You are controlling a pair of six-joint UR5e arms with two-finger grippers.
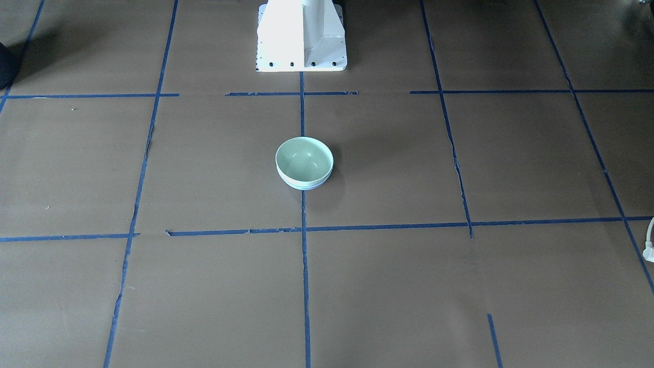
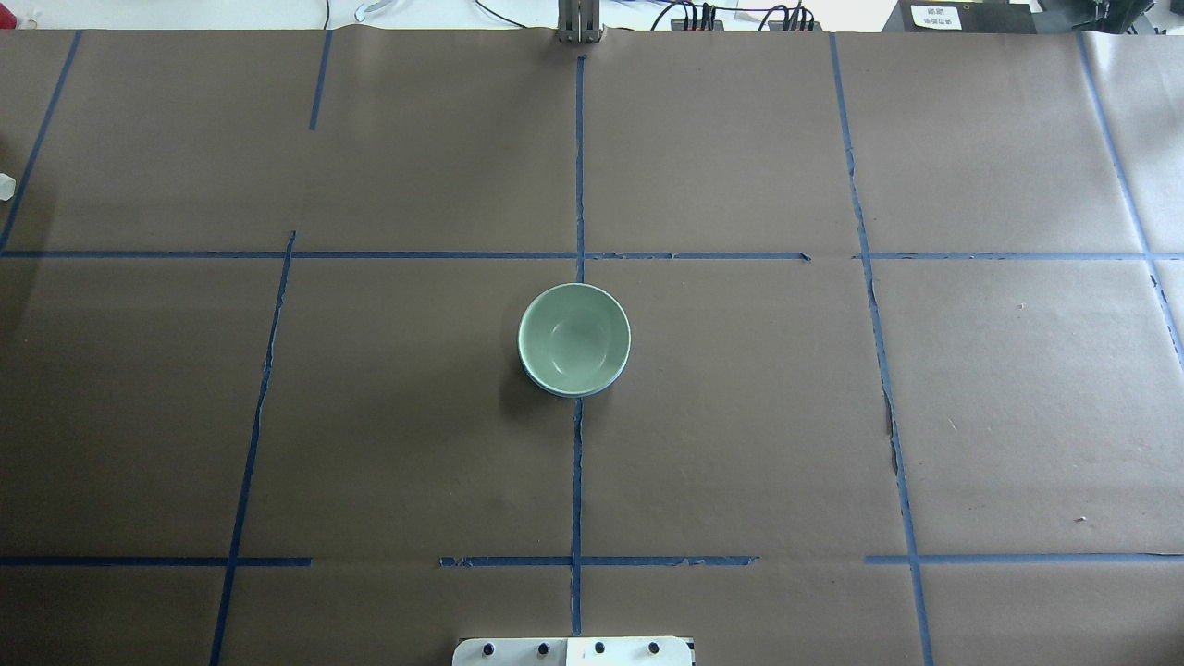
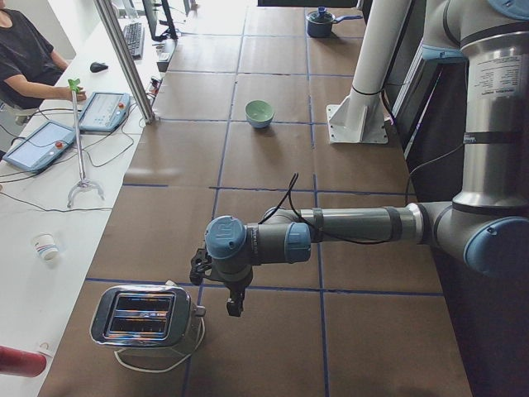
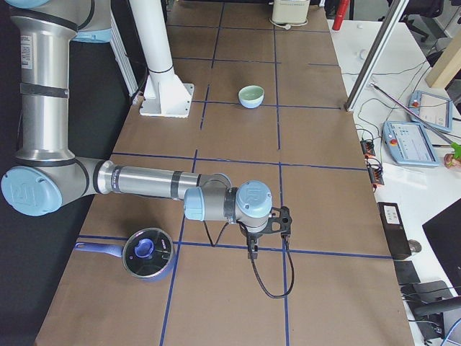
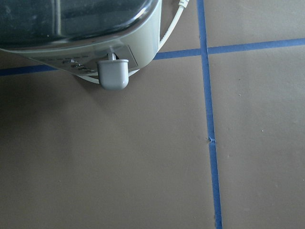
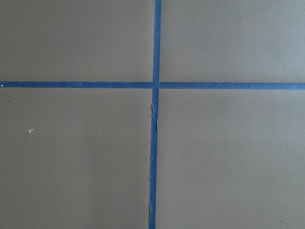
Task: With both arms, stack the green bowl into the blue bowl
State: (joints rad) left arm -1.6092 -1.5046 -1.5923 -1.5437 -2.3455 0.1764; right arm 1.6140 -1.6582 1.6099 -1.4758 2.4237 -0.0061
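Observation:
The green bowl [image 1: 304,159] sits nested inside the blue bowl [image 1: 306,187] at the table's middle, on the centre tape line. Only a thin blue rim shows under it. In the overhead view the green bowl [image 2: 573,337] covers the blue bowl [image 2: 566,392] the same way. Both arms are away from the bowls. The left gripper [image 3: 219,285] hangs over the table's left end beside a toaster. The right gripper [image 4: 268,232] hangs over the right end. Each shows only in a side view, so I cannot tell whether either is open or shut. Neither wrist view shows fingers.
A chrome toaster [image 3: 145,318] with a white cord stands near the left gripper and fills the top of the left wrist view [image 5: 76,28]. A pot with a blue lid [image 4: 148,254] stands near the right arm. The white pedestal [image 1: 301,36] stands behind the bowls.

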